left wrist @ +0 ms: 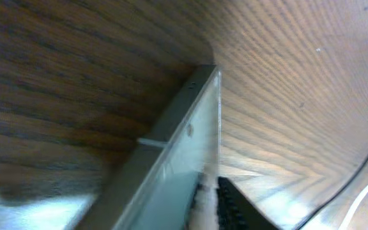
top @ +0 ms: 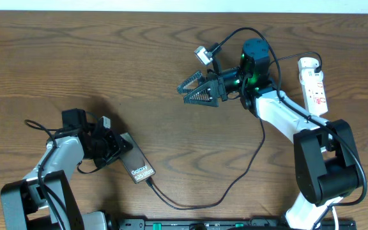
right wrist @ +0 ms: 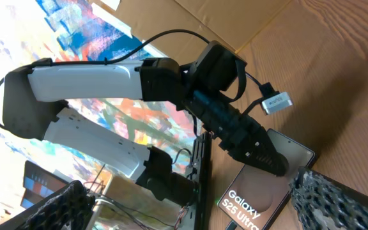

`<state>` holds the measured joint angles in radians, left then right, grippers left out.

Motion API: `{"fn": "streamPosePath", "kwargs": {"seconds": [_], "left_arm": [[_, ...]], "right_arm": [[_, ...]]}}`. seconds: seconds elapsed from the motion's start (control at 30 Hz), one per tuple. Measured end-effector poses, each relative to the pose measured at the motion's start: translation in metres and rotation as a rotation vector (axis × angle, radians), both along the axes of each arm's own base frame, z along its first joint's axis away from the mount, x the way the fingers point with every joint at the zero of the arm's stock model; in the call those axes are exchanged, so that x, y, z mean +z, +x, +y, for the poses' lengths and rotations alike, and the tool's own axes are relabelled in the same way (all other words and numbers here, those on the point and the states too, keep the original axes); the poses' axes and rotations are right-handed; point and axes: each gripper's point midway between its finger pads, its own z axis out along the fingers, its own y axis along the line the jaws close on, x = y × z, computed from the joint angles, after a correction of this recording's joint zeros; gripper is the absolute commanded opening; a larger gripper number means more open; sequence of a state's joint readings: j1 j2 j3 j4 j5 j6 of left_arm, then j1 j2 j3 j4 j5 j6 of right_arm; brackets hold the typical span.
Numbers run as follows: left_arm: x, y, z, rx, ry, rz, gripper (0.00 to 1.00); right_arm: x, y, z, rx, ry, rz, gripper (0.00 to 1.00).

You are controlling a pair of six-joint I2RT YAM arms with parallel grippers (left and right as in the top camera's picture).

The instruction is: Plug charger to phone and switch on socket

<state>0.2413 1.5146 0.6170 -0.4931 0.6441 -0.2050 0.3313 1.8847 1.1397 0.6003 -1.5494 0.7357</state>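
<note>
Near the left end of the table's near edge, the left gripper [top: 114,145] sits at the upper-left end of the phone [top: 141,170]. The phone is tilted, one long edge raised off the table, face up. The left wrist view shows one dark finger [left wrist: 232,203] against the phone's face. The other finger is not clearly shown, so I cannot tell whether the gripper pinches the phone or only steadies it.

The charger [top: 235,182] meets the phone's lower-right end, and its tip looks seated there, though it is too small to be sure. From there the cable loops along the near edge, then climbs toward the far right and passes behind the right arm.

Further out, about mid-table toward the far edge, the right gripper [top: 197,89] hangs above the wood, pointing left. Its fingers [right wrist: 62,201] are spread wide with nothing between them, and it looks across at the phone.

The socket [top: 314,86] lies in the far right corner, running along the right edge. It is well apart from the right gripper and behind that arm's forearm.

As I judge it, the plugging step is done or nearly so, and switching on the socket is the step in hand. That calls for the right arm to swing back toward the far right corner and bring one fingertip down on the socket's switch. The switch is too small to pick out here. The press should be short and firm, with the fingers probably drawn together first, and the arm must keep clear of the charger.
</note>
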Motion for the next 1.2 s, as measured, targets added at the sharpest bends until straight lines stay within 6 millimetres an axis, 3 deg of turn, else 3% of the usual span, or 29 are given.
{"fn": "streamPosePath", "kwargs": {"seconds": [0.37, 0.6, 0.73, 1.07, 1.2], "left_arm": [[0.003, -0.007, -0.005, 0.052, -0.041, 0.063, 0.5], [0.008, -0.004, -0.007, 0.112, -0.077, 0.09, 0.74], [0.011, -0.002, -0.009, 0.145, -0.097, 0.104, 0.82], [0.014, -0.01, -0.006, 0.178, -0.074, 0.155, 0.87], [0.032, -0.011, -0.002, 0.181, -0.04, 0.095, 0.88]], "right_arm": [[0.0, 0.0, 0.0, 0.0, 0.0, 0.0, 0.99], [0.0, 0.0, 0.0, 0.0, 0.0, 0.0, 0.99], [0.0, 0.0, 0.0, 0.0, 0.0, 0.0, 0.99], [0.0, 0.002, 0.001, -0.012, -0.004, 0.008, 0.99], [-0.003, 0.007, 0.002, -0.043, -0.02, 0.038, 0.99]]}}
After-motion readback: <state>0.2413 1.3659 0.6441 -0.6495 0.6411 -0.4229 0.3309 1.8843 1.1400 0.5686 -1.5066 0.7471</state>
